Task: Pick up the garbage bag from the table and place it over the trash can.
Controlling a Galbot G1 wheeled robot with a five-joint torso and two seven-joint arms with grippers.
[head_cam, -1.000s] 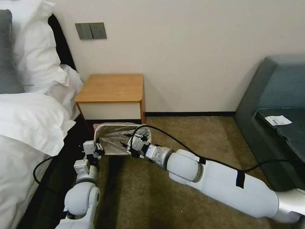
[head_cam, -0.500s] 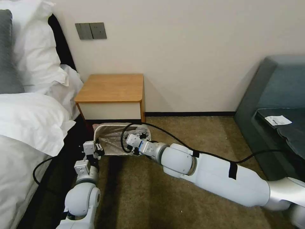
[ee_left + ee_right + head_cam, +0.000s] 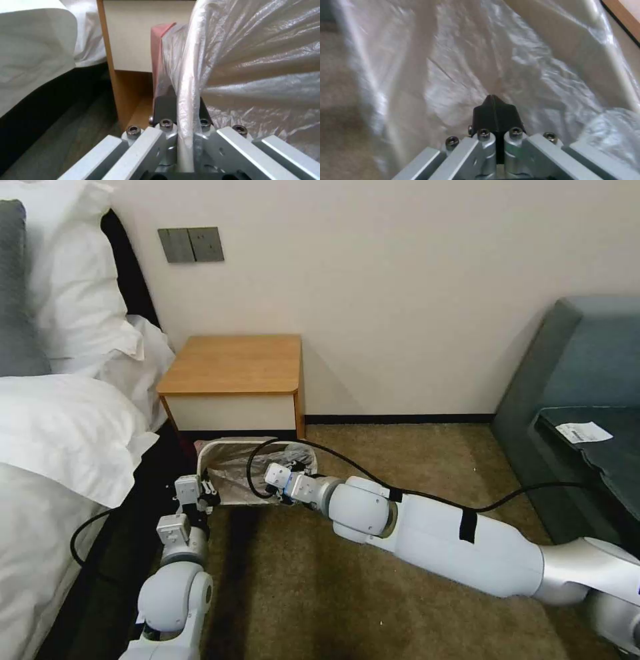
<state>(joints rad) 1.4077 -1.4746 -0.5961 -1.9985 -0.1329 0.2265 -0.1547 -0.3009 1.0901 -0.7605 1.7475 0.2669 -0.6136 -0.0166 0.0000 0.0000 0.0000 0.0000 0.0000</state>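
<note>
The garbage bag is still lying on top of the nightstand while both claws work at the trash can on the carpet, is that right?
Not quite. The garbage bag is not on the nightstand; the head view shows it lining the trash can. The left claw grips the can's rim with bag film, and the right claw is shut inside the bag.

No text, label, brand, number or sign can be read here. The one printed thing is a white paper slip (image 3: 583,432) lying on the dark bench, far off to the right of the right gripper (image 3: 272,477); its print is too small to make out. The grey wall switch plate (image 3: 191,245), high above and beyond both grippers, carries no marking that can be told.
</note>
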